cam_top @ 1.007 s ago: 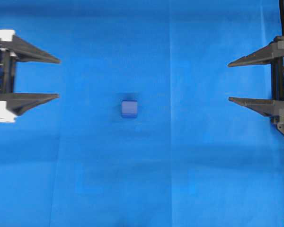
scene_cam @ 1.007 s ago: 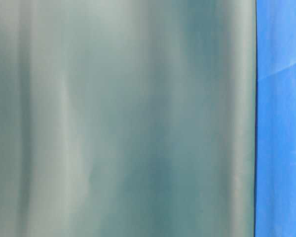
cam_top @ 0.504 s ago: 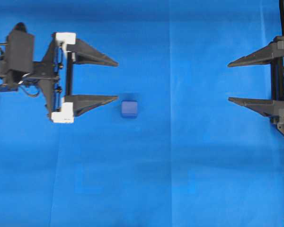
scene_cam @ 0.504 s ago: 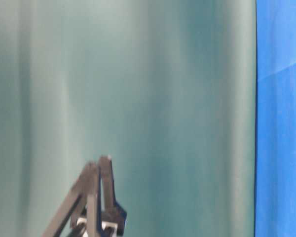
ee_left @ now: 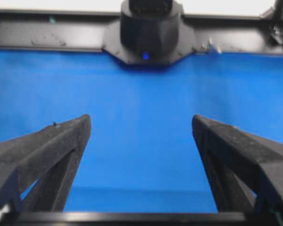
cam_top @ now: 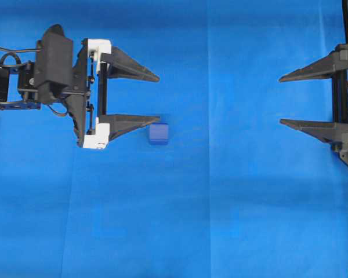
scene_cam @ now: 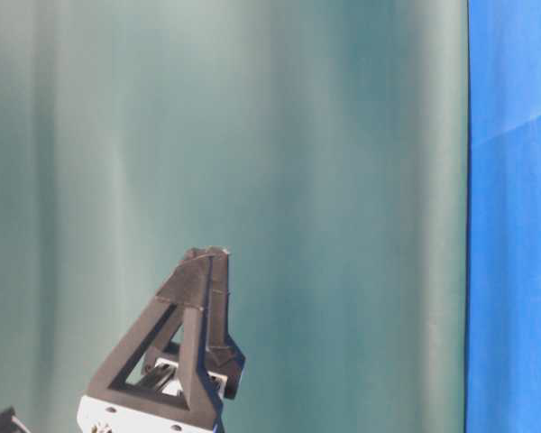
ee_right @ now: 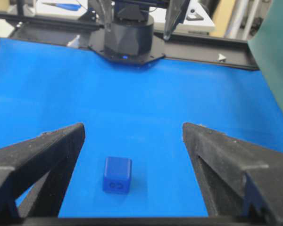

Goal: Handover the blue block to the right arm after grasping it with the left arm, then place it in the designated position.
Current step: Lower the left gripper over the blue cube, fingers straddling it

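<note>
Blue block [cam_top: 158, 133]: small dark-blue cube, rounded edges, resting on blue cloth [cam_top: 220, 220] mid-table. Left gripper [cam_top: 156, 98] spread wide, lower fingertip high above the table. Right gripper [cam_top: 281, 99] wide, well apart, empty.

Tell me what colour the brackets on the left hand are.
White, on the left hand, against its black fingers. Clearest in the overhead view.

From overhead we look straight down on the worktop [cam_top: 220, 220]. Our table-level view sits close, facing a teal backdrop [scene_cam: 252, 135]. Each wrist camera looks out between its own claw's fingers; the right wrist and overhead views share the blue block [ee_right: 117, 174] at centre.
</note>
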Controlling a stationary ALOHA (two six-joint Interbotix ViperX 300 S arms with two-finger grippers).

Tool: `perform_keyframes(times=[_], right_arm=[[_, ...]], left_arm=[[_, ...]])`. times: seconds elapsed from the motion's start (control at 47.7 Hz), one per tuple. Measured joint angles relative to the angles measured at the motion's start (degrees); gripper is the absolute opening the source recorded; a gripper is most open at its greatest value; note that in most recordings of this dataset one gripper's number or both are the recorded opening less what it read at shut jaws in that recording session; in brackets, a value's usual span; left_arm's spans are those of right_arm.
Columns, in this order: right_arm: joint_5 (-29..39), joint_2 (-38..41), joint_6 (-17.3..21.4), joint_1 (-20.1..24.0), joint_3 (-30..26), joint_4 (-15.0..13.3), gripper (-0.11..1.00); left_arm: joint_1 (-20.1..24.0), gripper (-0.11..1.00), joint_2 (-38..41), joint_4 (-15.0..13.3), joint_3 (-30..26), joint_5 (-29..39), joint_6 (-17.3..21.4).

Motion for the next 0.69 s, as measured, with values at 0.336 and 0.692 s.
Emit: perform_keyframes(times=[0.336, 0.692], right_arm=[[-0.09, 0.09, 0.0, 0.0, -0.09, 0.0, 0.97], [0.0, 0.09, 0.0, 0.0, -0.09, 0.0, 0.97]], left_arm=[[-0.53, 0.92, 2.99, 0.09, -11.87, 31.2, -0.62], [-0.53, 0.92, 11.78, 0.0, -25.84, 56.07, -0.97]])
